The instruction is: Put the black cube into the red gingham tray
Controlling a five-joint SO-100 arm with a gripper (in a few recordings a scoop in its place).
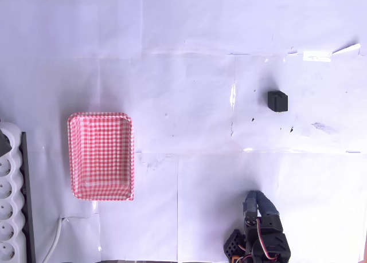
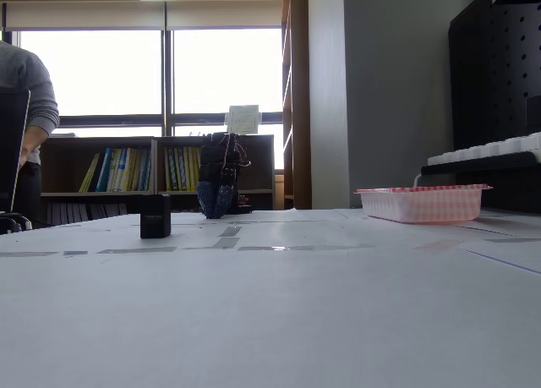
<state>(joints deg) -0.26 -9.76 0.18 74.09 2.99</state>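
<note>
In the overhead view the pincer [image 1: 259, 204] sits at about five o'clock near the bottom edge, its bluish fingers pointing up toward the middle of the surface [image 1: 189, 102]. The fingers lie close together with nothing between them, but whether they are fully clenched cannot be told. In the fixed view the pincer [image 2: 216, 199] hangs low at the far side of the surface, tips down by the paper, folded under the dark arm [image 2: 222, 155].

The black cube [image 1: 277, 101] rests on the white paper at about two o'clock in the overhead view, straight up the picture from the pincer and well apart from it. In the fixed view the black cube [image 2: 155, 216] stands upright on the surface, to the left of the pincer.

The red gingham tray [image 1: 101, 156] lies at nine o'clock in the overhead view, far across from the cube, with nothing inside it. In the fixed view the red gingham tray [image 2: 422, 202] sits at three o'clock.

A white power strip [image 1: 10, 211] lies along the left edge at about eight o'clock, just beside the tray. A person [image 2: 25, 109] in a grey sleeve stands at the left edge of the fixed view, before bookshelves [image 2: 127, 172].
</note>
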